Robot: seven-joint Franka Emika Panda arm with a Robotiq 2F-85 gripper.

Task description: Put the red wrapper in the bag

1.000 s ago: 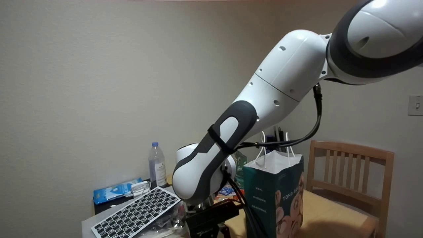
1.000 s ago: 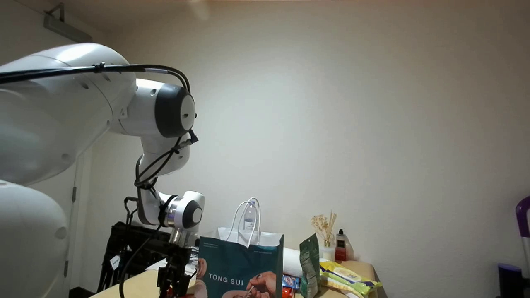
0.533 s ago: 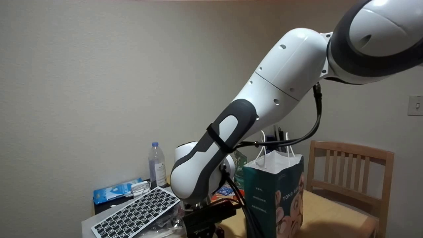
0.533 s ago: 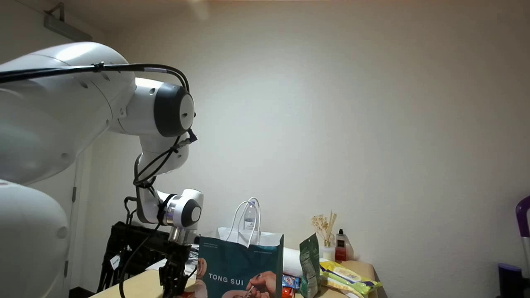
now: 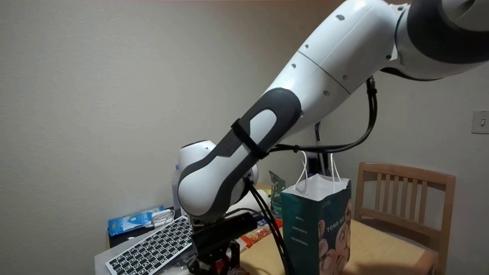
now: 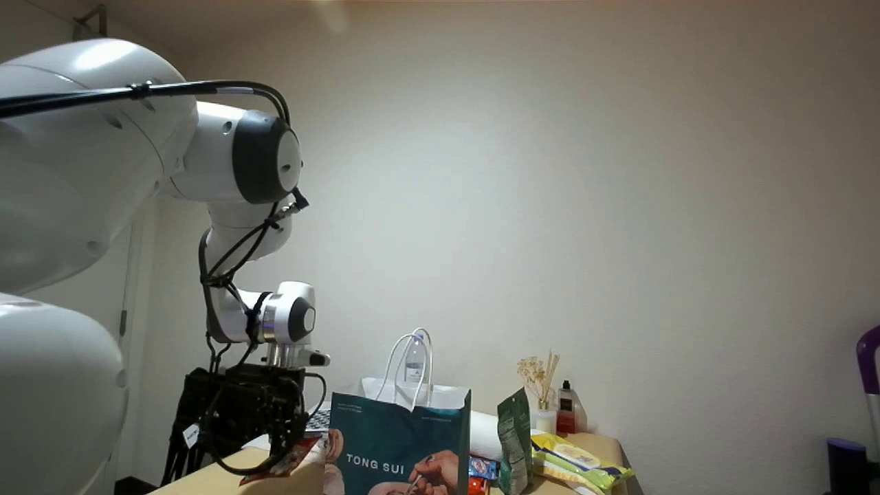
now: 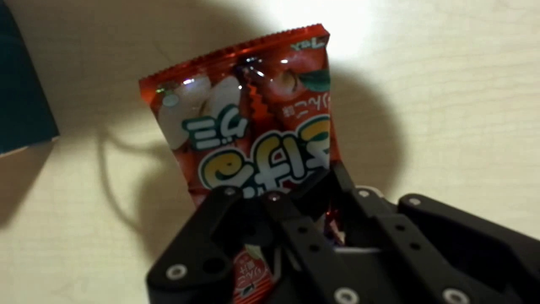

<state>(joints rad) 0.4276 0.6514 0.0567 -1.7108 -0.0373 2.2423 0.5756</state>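
The red wrapper fills the middle of the wrist view, with white and yellow lettering. My gripper is shut on it; crinkled red foil shows between the fingers, and part of the wrapper is hidden behind them. In an exterior view the wrapper hangs tilted under the gripper, left of the bag. The teal-green bag stands upright with white loop handles raised and its top open. It also shows in an exterior view, to the right of the gripper, and its corner is in the wrist view.
A green pouch, a white roll and a yellow pack stand or lie beyond the bag. A checkered board, a bottle and a red-orange packet are near the arm. A wooden chair stands behind the table.
The arm has risen and moved away from the bag, to the left in both exterior views. The gripper appears turned, and the wrapper has come up with it.
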